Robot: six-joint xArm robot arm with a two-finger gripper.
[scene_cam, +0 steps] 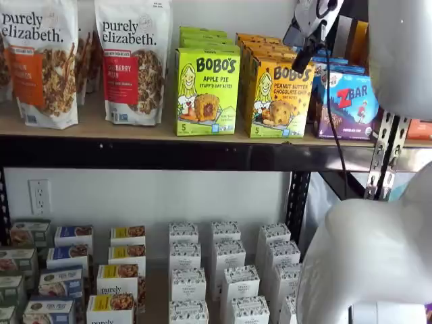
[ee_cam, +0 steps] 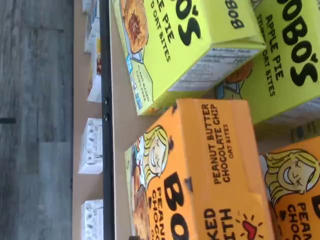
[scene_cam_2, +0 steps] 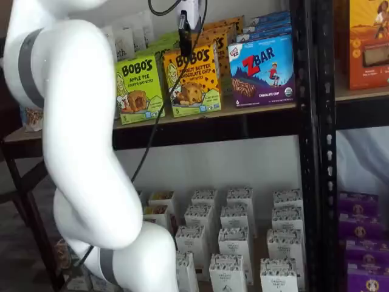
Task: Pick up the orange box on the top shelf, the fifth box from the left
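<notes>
The pincer [scene_cam_2: 185, 38] is hanging just above and in front of the orange box [scene_cam_2: 194, 81], seemingly lining up for a grasp from above; its fingers are showing side-on, so I cannot tell how far apart they are; the box is standing upright at the front edge of the top shelf [scene_cam: 121, 128], between the lime-green Apple Pie box [scene_cam: 207, 93] and the ZBar box [scene_cam: 351, 104]; it is showing a blonde cartoon girl and "Peanut Butter Chocolate Chip" lettering.

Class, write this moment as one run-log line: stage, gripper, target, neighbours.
stage: approach | gripper: above target, state unclear | target: upright orange Bobo's carton standing on tan wooden top shelf | neighbours: lime-green Apple Pie box, blue ZBar box
</notes>
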